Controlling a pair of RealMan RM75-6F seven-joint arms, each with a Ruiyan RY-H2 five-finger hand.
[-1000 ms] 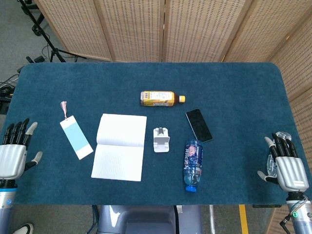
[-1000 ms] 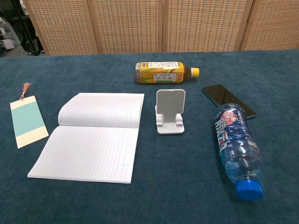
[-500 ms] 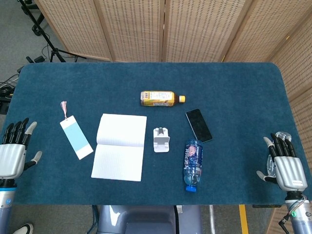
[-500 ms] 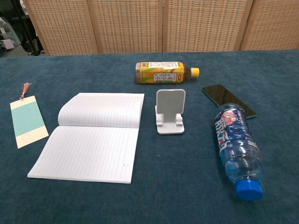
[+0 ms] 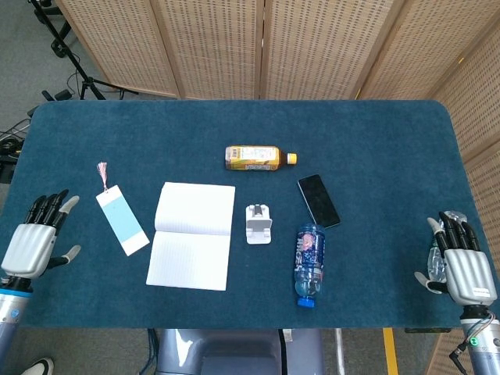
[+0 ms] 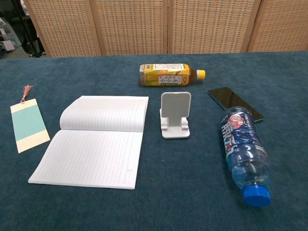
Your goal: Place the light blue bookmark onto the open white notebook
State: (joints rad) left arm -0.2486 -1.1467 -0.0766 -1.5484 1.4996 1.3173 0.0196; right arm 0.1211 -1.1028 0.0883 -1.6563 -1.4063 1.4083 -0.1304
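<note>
Item one, the light blue bookmark (image 5: 123, 221): we find it lying flat on the blue-carpeted bench (image 5: 375, 133), just to the left of the open white notebook (image 5: 192, 235) and apart from it, its pink tassel (image 6: 25, 92) pointing toward the far edge. We judge it a thin, light, fairly flexible card, likely to bend if pinched hard and awkward to lift because it lies flush with the nap; we would take it by a long edge or by the tasselled end, tipping one side up before pinching. Item two, the notebook: it is spread open with lined pages up and nothing on them, so the placing is not yet done. Item three, the left hand (image 5: 37, 241): we see it at the near left edge of the bench, fingers extended and apart, holding nothing and touching nothing we can make out, near the bookmark but clear of it. Item four, the right hand (image 5: 459, 262): at the near right edge, fingers likewise spread, empty, well apart from the bookmark. Sundries: a tea bottle (image 5: 258, 157) and a water bottle (image 5: 308, 263), both on their sides, a white phone stand (image 5: 258, 223) and a dark phone (image 5: 318, 200).
</note>
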